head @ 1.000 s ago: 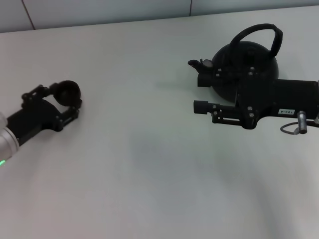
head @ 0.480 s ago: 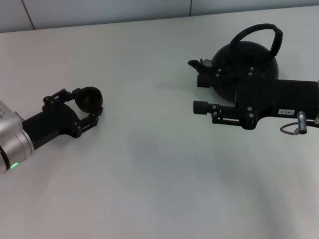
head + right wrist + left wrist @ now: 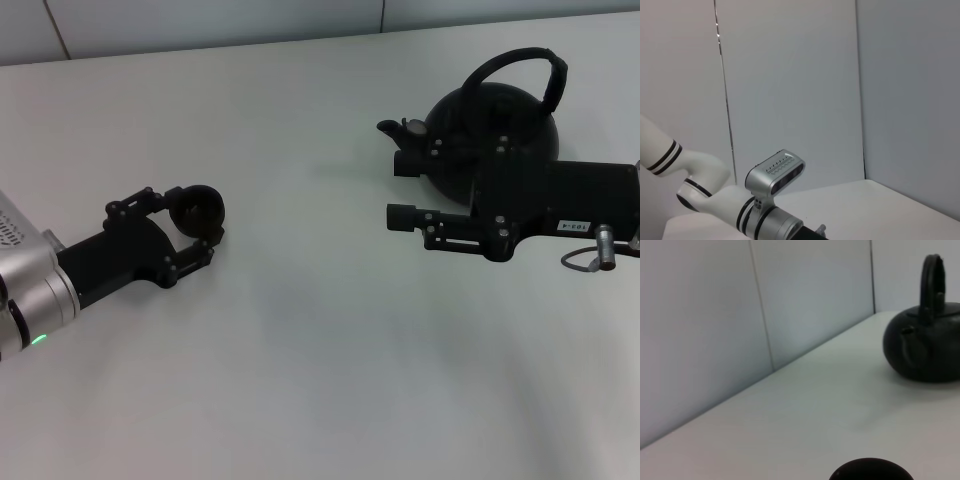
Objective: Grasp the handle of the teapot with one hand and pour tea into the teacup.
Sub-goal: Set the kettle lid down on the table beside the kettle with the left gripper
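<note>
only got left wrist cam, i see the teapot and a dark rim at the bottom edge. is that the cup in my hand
Observer: Yes. In the head view the left hand has a finger on either side of the teacup, holding it.
Operator: wheres the right hand
Observer: The right hand lies just in front of the teapot, open, fingers pointing toward the robot's left.
Operator: is it on the handle
Observer: No. The handle arches free above the pot; the hand sits lower, beside the body.
</note>
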Controlling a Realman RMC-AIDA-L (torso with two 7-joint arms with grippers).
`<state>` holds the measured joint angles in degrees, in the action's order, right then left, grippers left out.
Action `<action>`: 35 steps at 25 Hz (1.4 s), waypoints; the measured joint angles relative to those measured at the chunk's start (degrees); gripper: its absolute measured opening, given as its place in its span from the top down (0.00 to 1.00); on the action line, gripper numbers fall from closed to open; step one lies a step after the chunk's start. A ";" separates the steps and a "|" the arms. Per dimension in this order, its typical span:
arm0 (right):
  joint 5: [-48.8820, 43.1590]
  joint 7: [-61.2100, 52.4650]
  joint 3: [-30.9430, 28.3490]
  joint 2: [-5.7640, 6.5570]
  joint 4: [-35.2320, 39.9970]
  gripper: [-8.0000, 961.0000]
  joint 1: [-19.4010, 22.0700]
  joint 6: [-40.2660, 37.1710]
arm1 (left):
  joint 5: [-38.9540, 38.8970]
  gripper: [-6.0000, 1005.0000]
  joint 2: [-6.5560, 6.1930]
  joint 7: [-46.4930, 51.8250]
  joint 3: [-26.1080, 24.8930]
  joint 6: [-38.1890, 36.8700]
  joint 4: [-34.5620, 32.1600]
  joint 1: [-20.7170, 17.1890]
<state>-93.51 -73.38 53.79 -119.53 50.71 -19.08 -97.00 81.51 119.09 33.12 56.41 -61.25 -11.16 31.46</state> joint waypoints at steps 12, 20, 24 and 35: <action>0.00 0.00 0.01 0.00 0.00 0.40 -0.16 -0.18 | 0.10 0.27 0.08 0.11 1.21 0.29 0.00 -0.11; 0.00 0.00 0.63 0.00 0.00 0.40 -0.09 -0.22 | 0.14 0.27 0.09 0.10 1.71 0.67 0.00 -0.26; 0.00 0.00 0.63 0.00 0.00 0.40 -0.07 -0.22 | 0.20 0.27 0.09 0.10 1.95 0.72 0.00 -0.33; 0.00 0.00 0.61 0.00 0.00 0.40 -0.07 -0.16 | 0.16 0.26 0.09 0.12 3.09 0.79 -0.23 -0.26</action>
<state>-93.51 -73.39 54.40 -119.53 50.71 -19.16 -97.16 81.67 119.18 33.24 59.50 -60.46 -11.39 31.20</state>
